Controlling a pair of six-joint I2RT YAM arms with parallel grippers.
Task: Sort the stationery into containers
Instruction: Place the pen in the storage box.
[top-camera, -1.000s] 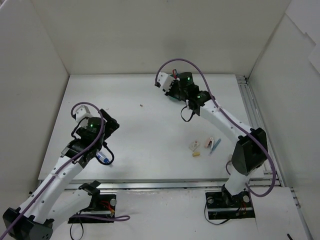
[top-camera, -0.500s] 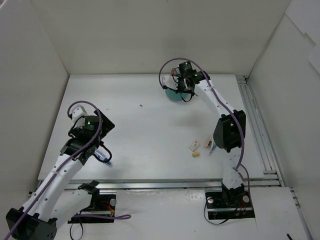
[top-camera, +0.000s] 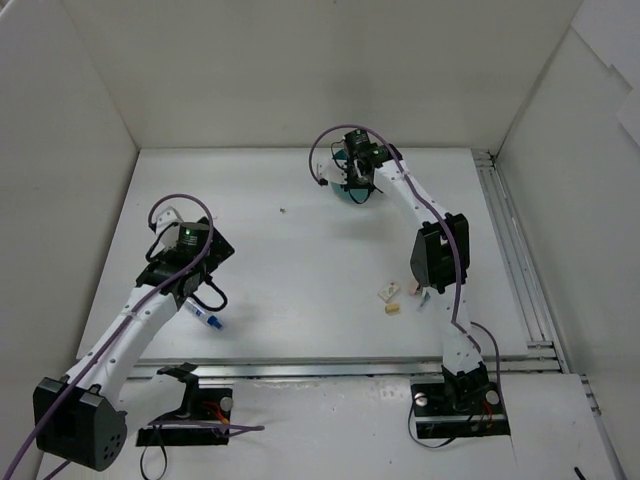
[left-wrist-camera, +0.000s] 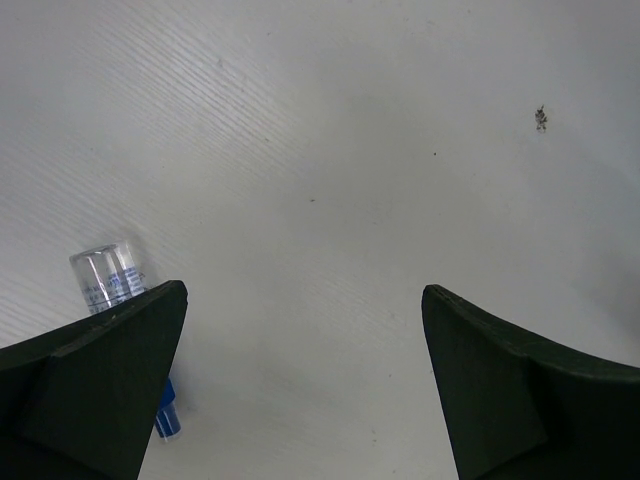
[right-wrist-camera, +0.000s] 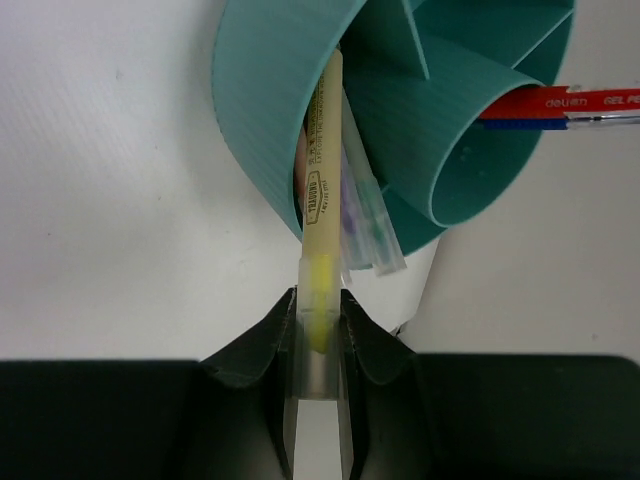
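Note:
My right gripper (right-wrist-camera: 319, 300) is shut on the capped end of a yellow pen (right-wrist-camera: 322, 170). The pen's far end reaches into the teal container (right-wrist-camera: 270, 110), which lies tilted toward the wrist camera. Clear-bodied pens (right-wrist-camera: 365, 225) poke out of the same cup, and a red pen (right-wrist-camera: 560, 103) sticks out on its right. From above, the right gripper (top-camera: 352, 178) hangs over the container (top-camera: 345, 193) at the back. My left gripper (left-wrist-camera: 300, 290) is open above bare table, with a blue-and-white pen (left-wrist-camera: 112, 280) just outside its left finger. That pen (top-camera: 207, 320) lies at the near left.
Two small cream erasers (top-camera: 389, 291) (top-camera: 392, 309) lie at the near right beside the right arm's elbow (top-camera: 438, 255), which hides part of another item there. White walls close in the table on three sides, and a rail (top-camera: 515, 250) runs along the right edge.
The right arm has folded its elbow in and shifted the gripper to the right over the cup, still holding the yellow pen. The left wrist moved a little lower, near the blue-and-white pen.

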